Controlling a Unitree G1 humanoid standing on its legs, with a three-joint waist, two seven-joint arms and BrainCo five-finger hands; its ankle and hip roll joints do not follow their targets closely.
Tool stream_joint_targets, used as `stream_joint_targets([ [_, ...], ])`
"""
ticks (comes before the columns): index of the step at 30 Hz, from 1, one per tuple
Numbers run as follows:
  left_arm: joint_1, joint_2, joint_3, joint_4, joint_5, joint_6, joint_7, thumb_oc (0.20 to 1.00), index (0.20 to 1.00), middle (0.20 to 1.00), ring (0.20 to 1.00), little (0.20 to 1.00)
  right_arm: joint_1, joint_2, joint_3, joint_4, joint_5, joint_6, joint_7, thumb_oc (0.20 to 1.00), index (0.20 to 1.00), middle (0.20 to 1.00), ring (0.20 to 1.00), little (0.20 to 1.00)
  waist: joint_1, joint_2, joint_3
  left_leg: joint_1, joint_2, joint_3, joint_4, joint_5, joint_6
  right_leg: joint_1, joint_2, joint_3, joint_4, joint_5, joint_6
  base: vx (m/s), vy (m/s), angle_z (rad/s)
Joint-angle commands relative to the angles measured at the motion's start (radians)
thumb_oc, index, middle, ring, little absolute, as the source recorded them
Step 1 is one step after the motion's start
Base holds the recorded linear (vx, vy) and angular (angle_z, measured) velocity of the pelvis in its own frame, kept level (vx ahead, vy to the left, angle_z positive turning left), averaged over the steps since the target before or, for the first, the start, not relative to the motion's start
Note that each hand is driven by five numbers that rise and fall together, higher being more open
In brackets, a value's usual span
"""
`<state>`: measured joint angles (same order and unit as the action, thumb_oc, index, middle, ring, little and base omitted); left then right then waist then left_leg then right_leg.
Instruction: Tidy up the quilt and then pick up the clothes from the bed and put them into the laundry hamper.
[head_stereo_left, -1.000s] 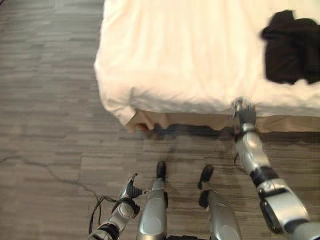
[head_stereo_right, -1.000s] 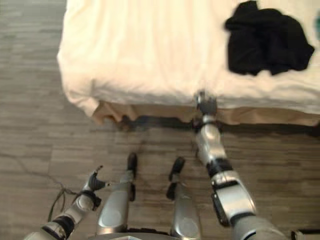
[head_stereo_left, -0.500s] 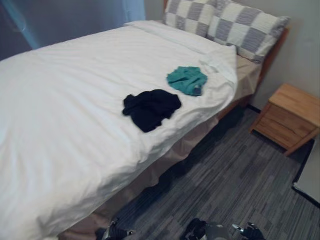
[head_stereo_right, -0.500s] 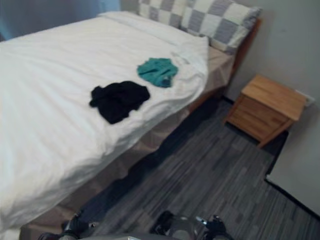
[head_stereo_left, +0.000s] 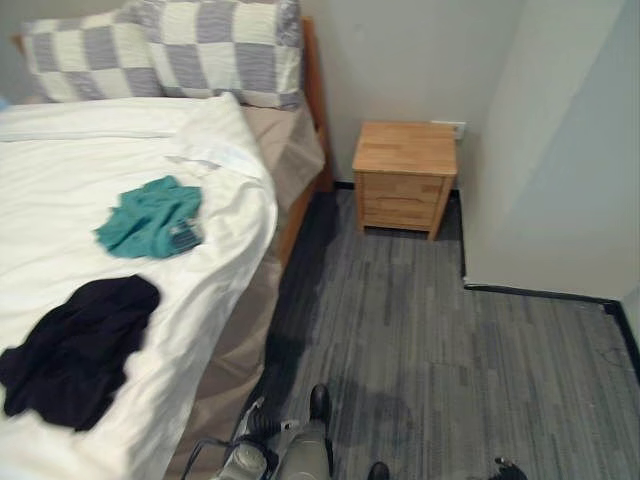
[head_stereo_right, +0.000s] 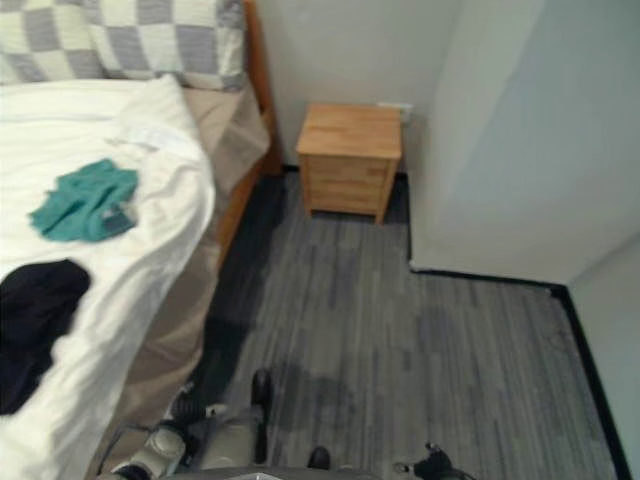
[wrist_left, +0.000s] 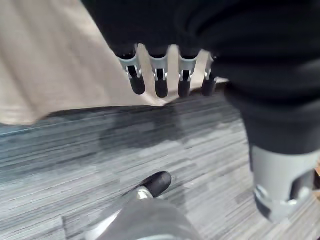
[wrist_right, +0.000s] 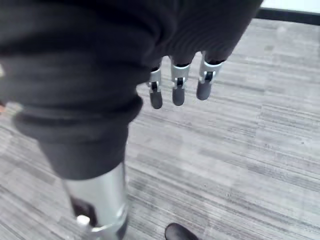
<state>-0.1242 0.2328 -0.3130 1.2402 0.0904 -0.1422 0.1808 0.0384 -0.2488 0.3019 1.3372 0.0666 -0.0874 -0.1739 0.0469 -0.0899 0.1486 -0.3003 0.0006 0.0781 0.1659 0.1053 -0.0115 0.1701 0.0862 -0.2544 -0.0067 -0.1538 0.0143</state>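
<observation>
A white quilt covers the bed. On it lie a teal garment, nearer the checked pillows, and a black garment by the bed's side edge. Beyond the bed's head corner stands a nightstand. Both hands, left and right, hang over the floor, fingers relaxed and holding nothing.

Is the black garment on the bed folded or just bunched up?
Bunched up. The black garment lies in a crumpled heap with an uneven outline on the white quilt, near the bed's edge, apart from the teal garment.
</observation>
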Motion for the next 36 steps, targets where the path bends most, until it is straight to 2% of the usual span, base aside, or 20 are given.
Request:
stream_joint_targets([
  [1, -0.055, 0.031, -0.03, -0.001, 0.008, 0.008, 0.023, 1.0, 1.0, 1.0, 1.0, 1.0, -0.089, 0.024, -0.059, -0.075, -0.028, -0.005, -0.007, 1.0, 1.0, 1.0, 1.0, 1.0, 0.022, 0.006, 0.095, 0.23, 0.038, -0.018, -0.097, -0.123, 0.006, -0.187, -0.214, 0.036, 0.526, 0.219, 0.213, 0.26, 0.164, -0.35],
  [3, -0.063, 0.038, -0.031, -0.01, 0.0, 0.007, 0.026, 1.0, 1.0, 1.0, 1.0, 1.0, -0.091, 0.028, -0.058, -0.079, -0.027, -0.006, -0.009, 1.0, 1.0, 1.0, 1.0, 1.0, 0.012, 0.019, 0.101, 0.264, 0.046, -0.02, -0.12, -0.128, 0.015, -0.247, -0.23, 0.016, 0.59, 0.242, 0.211, 0.44, 0.196, 0.1],
  [6, -0.069, 0.046, -0.04, -0.015, 0.005, 0.004, 0.021, 1.0, 1.0, 1.0, 1.0, 1.0, -0.095, 0.031, -0.053, -0.085, -0.022, -0.002, -0.011, 1.0, 1.0, 1.0, 1.0, 1.0, -0.013, 0.028, 0.099, 0.354, 0.044, -0.038, -0.184, -0.155, 0.012, -0.329, -0.258, -0.051, 0.462, 0.178, 0.174, 0.5, 0.056, 0.22],
  [7, -0.068, 0.046, -0.047, -0.008, 0.026, 0.004, 0.018, 1.0, 1.0, 1.0, 1.0, 1.0, -0.097, 0.032, -0.047, -0.085, -0.02, 0.001, -0.007, 1.0, 1.0, 1.0, 1.0, 1.0, -0.03, 0.025, 0.103, 0.396, 0.04, -0.056, -0.194, -0.181, -0.003, -0.321, -0.248, -0.03, 0.251, 0.161, 0.16, 0.72, -0.102, 0.57],
  [9, -0.073, 0.046, -0.047, 0.015, 0.059, 0.005, 0.015, 1.0, 1.0, 1.0, 1.0, 1.0, -0.094, 0.027, -0.057, -0.079, -0.012, 0.003, -0.004, 1.0, 1.0, 1.0, 1.0, 1.0, -0.059, 0.028, 0.101, 0.434, 0.048, -0.09, -0.2, -0.219, -0.022, -0.338, -0.242, 0.07, 0.038, 0.202, 0.175, 0.68, -0.144, 0.83],
  [12, -0.05, 0.047, -0.028, 0.051, 0.09, 0.006, 0.012, 1.0, 1.0, 1.0, 1.0, 1.0, -0.072, 0.024, -0.064, -0.047, -0.033, 0.026, 0.014, 1.0, 1.0, 1.0, 1.0, 1.0, -0.068, 0.016, 0.081, 0.486, 0.051, -0.119, -0.155, -0.298, -0.043, -0.34, -0.246, 0.133, -0.013, 0.227, 0.18, 0.57, -0.155, 0.88],
  [15, -0.018, 0.038, -0.009, 0.049, 0.077, 0.01, 0.01, 1.0, 1.0, 1.0, 1.0, 1.0, -0.065, 0.002, -0.059, -0.03, -0.052, 0.023, 0.021, 1.0, 1.0, 1.0, 1.0, 1.0, -0.064, 0.034, 0.09, 0.401, 0.063, -0.145, 0.125, -0.202, -0.087, -0.28, -0.225, 0.108, -0.002, 0.224, 0.138, 0.35, -0.119, 1.05],
  [16, -0.018, 0.038, -0.009, 0.049, 0.077, 0.01, 0.01, 1.0, 1.0, 1.0, 1.0, 1.0, -0.065, 0.002, -0.059, -0.03, -0.052, 0.023, 0.021, 1.0, 1.0, 1.0, 1.0, 1.0, -0.064, 0.034, 0.09, 0.401, 0.063, -0.145, 0.125, -0.202, -0.087, -0.28, -0.225, 0.108, -0.002, 0.224, 0.138, 0.23, -0.209, 0.79],
  [17, -0.021, 0.046, 0.004, 0.027, 0.051, 0.007, 0.017, 1.0, 1.0, 1.0, 1.0, 1.0, -0.075, -0.007, -0.054, -0.043, -0.04, 0.019, 0.016, 1.0, 1.0, 1.0, 1.0, 1.0, -0.048, 0.002, 0.121, 0.25, 0.075, -0.094, 0.337, -0.128, -0.09, -0.224, -0.246, 0.065, -0.018, 0.2, 0.103, 0.22, -0.23, 0.77],
  [18, -0.032, 0.052, 0.008, 0.017, 0.039, 0.007, 0.027, 1.0, 1.0, 1.0, 1.0, 1.0, -0.089, -0.013, -0.054, -0.05, -0.033, 0.018, 0.012, 1.0, 1.0, 1.0, 1.0, 1.0, -0.039, -0.006, 0.136, 0.201, 0.102, -0.051, 0.376, -0.126, -0.085, -0.189, -0.246, 0.034, -0.037, 0.189, 0.095, 0.33, -0.283, 0.86],
  [21, -0.043, 0.053, 0.008, 0.006, 0.033, 0.006, 0.028, 1.0, 1.0, 1.0, 1.0, 1.0, -0.115, -0.02, -0.037, -0.042, -0.048, 0.028, 0.007, 1.0, 1.0, 1.0, 1.0, 1.0, -0.018, -0.011, 0.137, 0.148, 0.127, 0.049, 0.322, -0.151, -0.074, -0.14, -0.25, -0.013, -0.07, 0.169, 0.096, 0.28, -0.074, 0.63],
  [22, -0.029, 0.047, 0.01, 0.004, 0.035, 0.007, 0.025, 1.0, 1.0, 1.0, 1.0, 1.0, -0.132, -0.022, -0.027, -0.04, -0.051, 0.029, 0.0, 1.0, 1.0, 1.0, 1.0, 1.0, -0.002, -0.003, 0.12, 0.122, 0.1, 0.139, 0.182, -0.198, -0.045, -0.102, -0.239, -0.039, -0.076, 0.134, 0.102, 0.34, 0.064, 0.66],
  [24, -0.016, 0.045, 0.018, 0.007, 0.036, 0.009, 0.025, 1.0, 1.0, 1.0, 1.0, 1.0, -0.135, -0.021, -0.024, -0.044, -0.053, 0.027, -0.003, 1.0, 1.0, 1.0, 1.0, 1.0, 0.001, 0.008, 0.109, 0.128, 0.088, 0.182, 0.099, -0.169, -0.041, -0.095, -0.228, -0.051, -0.072, 0.118, 0.105, 0.43, 0.079, 0.51],
  [25, -0.005, 0.045, 0.035, 0.025, 0.045, 0.022, 0.029, 1.0, 1.0, 1.0, 1.0, 1.0, -0.144, -0.01, -0.043, -0.063, -0.035, 0.025, -0.017, 1.0, 1.0, 1.0, 1.0, 1.0, -0.016, 0.034, 0.088, 0.118, 0.157, 0.421, -0.061, -0.067, -0.075, -0.024, -0.187, -0.108, -0.053, 0.04, 0.108, 0.43, 0.056, 0.56],
  [27, 0.001, 0.043, 0.042, 0.035, 0.043, 0.028, 0.026, 1.0, 1.0, 1.0, 1.0, 1.0, -0.153, -0.002, -0.04, -0.064, -0.042, 0.029, -0.022, 1.0, 1.0, 1.0, 1.0, 1.0, -0.011, 0.028, 0.078, 0.158, 0.154, 0.437, -0.101, -0.074, -0.064, -0.021, -0.186, -0.13, -0.014, 0.03, 0.107, 0.48, 0.105, 0.88],
  [28, 0.017, 0.046, 0.058, 0.045, 0.035, 0.035, 0.023, 1.0, 1.0, 1.0, 1.0, 1.0, -0.138, 0.021, -0.036, -0.066, -0.05, 0.025, -0.016, 1.0, 1.0, 1.0, 1.0, 1.0, 0.0, 0.006, 0.07, 0.173, 0.11, 0.394, -0.111, -0.082, -0.035, -0.022, -0.198, -0.161, 0.101, 0.031, 0.127, 0.39, 0.127, 0.66],
  [30, 0.019, 0.05, 0.065, 0.057, 0.037, 0.042, 0.022, 1.0, 1.0, 1.0, 1.0, 1.0, -0.128, 0.034, -0.036, -0.063, -0.059, 0.027, -0.012, 1.0, 1.0, 1.0, 1.0, 1.0, -0.004, 0.001, 0.069, 0.198, 0.099, 0.402, -0.13, -0.093, -0.021, -0.04, -0.215, -0.183, 0.198, 0.038, 0.151, 0.29, 0.137, 0.2],
  [33, 0.032, 0.059, 0.056, 0.051, 0.048, 0.044, 0.022, 1.0, 1.0, 1.0, 1.0, 1.0, -0.136, 0.048, -0.017, -0.081, -0.092, 0.025, -0.017, 1.0, 1.0, 1.0, 1.0, 1.0, -0.027, -0.004, 0.084, 0.28, 0.046, 0.357, -0.175, -0.136, 0.034, -0.151, -0.302, -0.146, 0.513, 0.175, 0.223, 0.3, 0.177, 0.81],
  [35, 0.028, 0.066, 0.055, 0.042, 0.045, 0.043, 0.025, 1.0, 1.0, 1.0, 1.0, 1.0, -0.14, 0.051, -0.016, -0.094, -0.089, 0.024, -0.021, 1.0, 1.0, 1.0, 1.0, 1.0, -0.035, 0.001, 0.095, 0.306, 0.045, 0.336, -0.192, -0.141, 0.042, -0.209, -0.318, -0.112, 0.586, 0.182, 0.227, 0.16, -0.003, 1.21],
  [36, 0.018, 0.082, 0.051, 0.039, 0.042, 0.039, 0.026, 1.0, 1.0, 1.0, 1.0, 1.0, -0.151, 0.051, -0.005, -0.125, -0.084, 0.016, -0.032, 1.0, 1.0, 1.0, 1.0, 1.0, -0.041, 0.013, 0.115, 0.33, 0.067, 0.301, -0.204, -0.132, 0.038, -0.265, -0.319, -0.091, 0.548, 0.163, 0.188, 0.08, -0.099, 1.07],
])
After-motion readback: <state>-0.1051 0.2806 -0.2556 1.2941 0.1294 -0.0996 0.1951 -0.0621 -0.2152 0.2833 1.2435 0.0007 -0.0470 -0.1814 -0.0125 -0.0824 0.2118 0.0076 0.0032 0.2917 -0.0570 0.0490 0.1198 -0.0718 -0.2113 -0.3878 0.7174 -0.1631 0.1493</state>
